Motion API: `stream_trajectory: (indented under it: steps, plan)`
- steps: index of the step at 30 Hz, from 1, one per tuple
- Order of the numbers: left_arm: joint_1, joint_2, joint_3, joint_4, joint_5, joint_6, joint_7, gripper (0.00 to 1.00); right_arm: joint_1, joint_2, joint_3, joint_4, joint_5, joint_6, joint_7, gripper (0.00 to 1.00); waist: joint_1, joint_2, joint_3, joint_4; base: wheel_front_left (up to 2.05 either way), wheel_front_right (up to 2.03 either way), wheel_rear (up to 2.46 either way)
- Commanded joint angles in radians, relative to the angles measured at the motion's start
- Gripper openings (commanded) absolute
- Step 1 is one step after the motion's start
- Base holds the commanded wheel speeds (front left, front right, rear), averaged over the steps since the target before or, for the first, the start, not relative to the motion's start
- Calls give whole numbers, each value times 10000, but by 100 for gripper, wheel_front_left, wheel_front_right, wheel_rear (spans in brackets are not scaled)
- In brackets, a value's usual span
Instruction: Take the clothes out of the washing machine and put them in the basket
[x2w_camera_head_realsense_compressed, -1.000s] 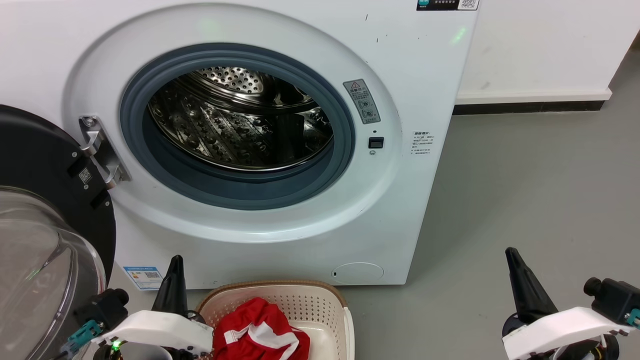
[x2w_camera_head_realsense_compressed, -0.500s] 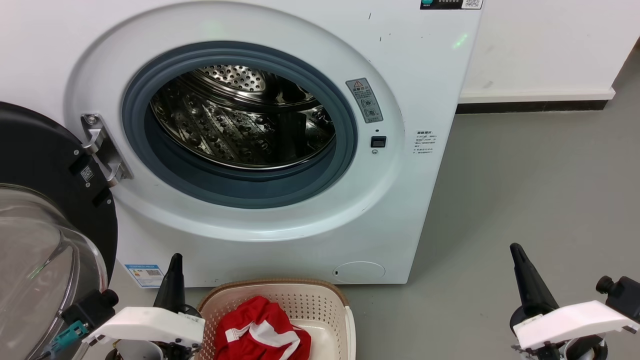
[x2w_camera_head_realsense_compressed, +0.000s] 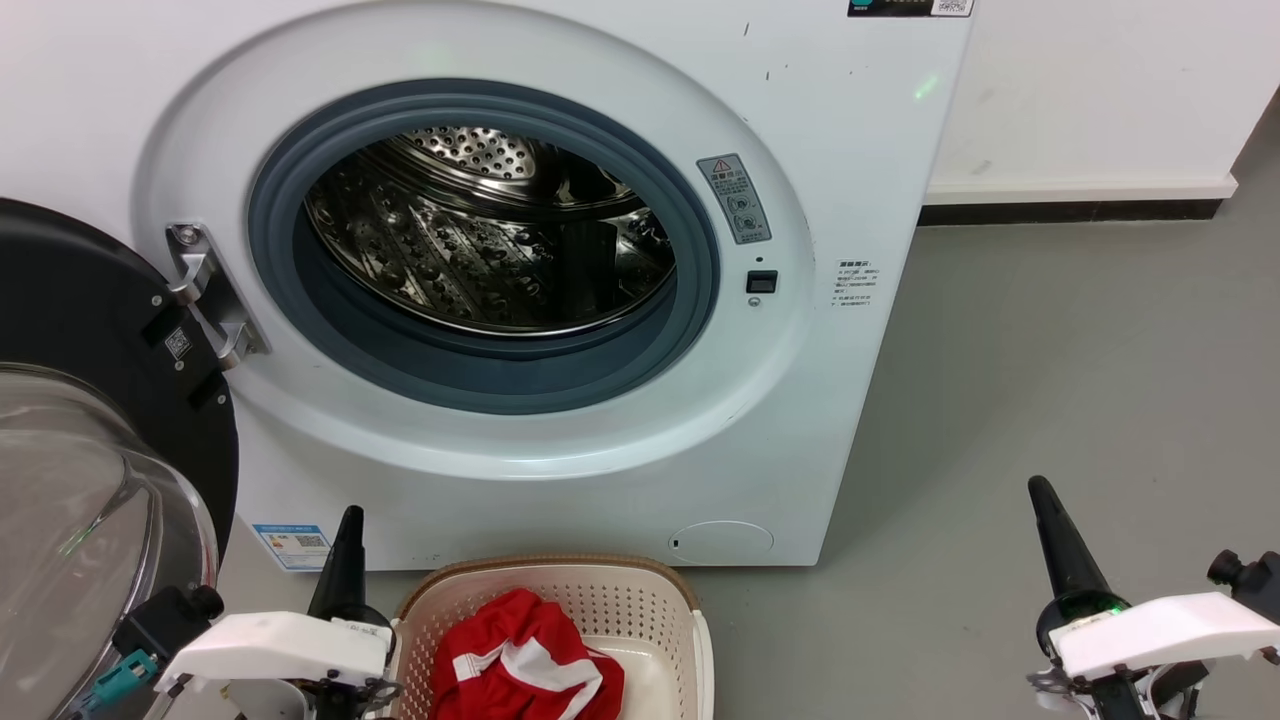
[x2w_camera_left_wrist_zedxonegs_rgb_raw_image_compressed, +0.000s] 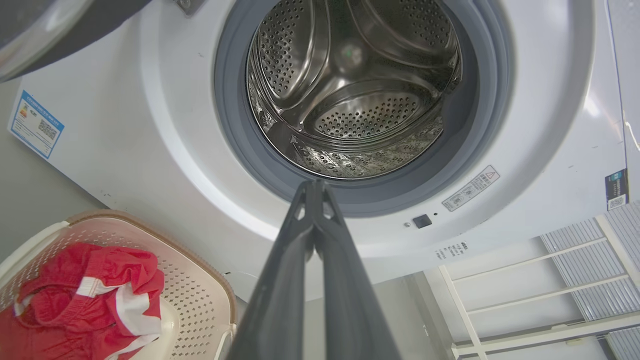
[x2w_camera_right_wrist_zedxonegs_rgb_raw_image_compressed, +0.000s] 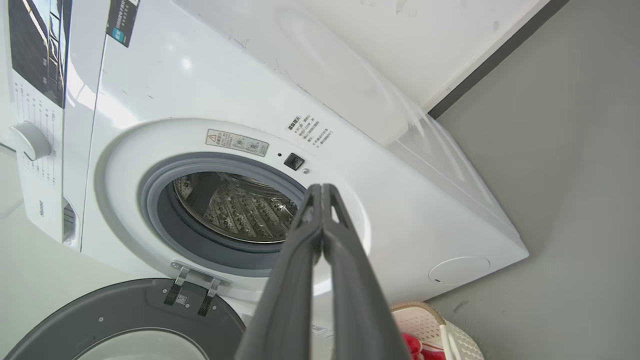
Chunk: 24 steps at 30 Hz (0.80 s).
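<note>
Your left gripper (x2w_camera_left_wrist_zedxonegs_rgb_raw_image_compressed: 314, 186) hangs low in front of the washing machine (x2w_camera_head_realsense_compressed: 860, 150), its two dark fingers pressed together on nothing, tips aimed up toward the open port. Your right gripper (x2w_camera_right_wrist_zedxonegs_rgb_raw_image_compressed: 321, 189) is likewise pinched flat and empty, well apart to the right over the bare grey floor (x2w_camera_head_realsense_compressed: 1050, 380).

Just beside the left gripper stands the basket (x2w_camera_head_realsense_compressed: 560, 568), close against the foot of the machine. The clothes (x2w_camera_head_realsense_compressed: 520, 665) lie in it as a crumpled red heap crossed by white bands; whether that is one garment or two cannot be told from here.

Above, the glass door (x2w_camera_head_realsense_compressed: 80, 520) is swung wide to the left. Inside the grey seal (x2w_camera_head_realsense_compressed: 500, 375), the steel drum (x2w_camera_head_realsense_compressed: 480, 260) shows only bare perforated metal, with no red in the part on view. The drum's lower front lies hidden behind the seal's lip.

The unloading looks finished, or very nearly. Your next move calls for a look over that lip. If cloth turns up there, part the fingers before reaching in and clear the rubber on the way. If not, nothing is left to carry.
</note>
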<state>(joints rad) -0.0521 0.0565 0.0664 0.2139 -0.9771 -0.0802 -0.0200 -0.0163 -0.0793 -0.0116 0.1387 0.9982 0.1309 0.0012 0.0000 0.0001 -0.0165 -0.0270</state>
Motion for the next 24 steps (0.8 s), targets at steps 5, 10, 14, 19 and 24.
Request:
stream_trajectory:
  steps: [5, 10, 14, 19, 24]
  plan:
    - [-320, 9, 80, -41, -784, -134, 163, 0, -307, -76, -80, 75, 833, -1, 94, 0, 0, -1, 16, 22, 0, 0, 0]
    - [-354, 1, 125, -2, -1344, -185, 280, 0, -379, -77, -127, 167, 1410, 0, 161, 0, 0, -1, 30, 42, 0, 0, 0]
    - [-383, -5, 158, 26, -1774, -198, 372, 0, -414, -76, -167, 247, 1852, 0, 216, 0, 0, -1, 42, 57, 0, 0, 0]
    - [-421, -10, 198, 59, -2297, -246, 492, 0, -491, -73, -215, 337, 2377, 0, 274, 0, 0, -1, 56, 77, 0, 0, 0]
    - [-454, -16, 234, 90, -2793, -279, 601, 0, -544, -68, -262, 424, 2877, 0, 337, 0, 0, -1, 70, 96, 0, 0, 0]
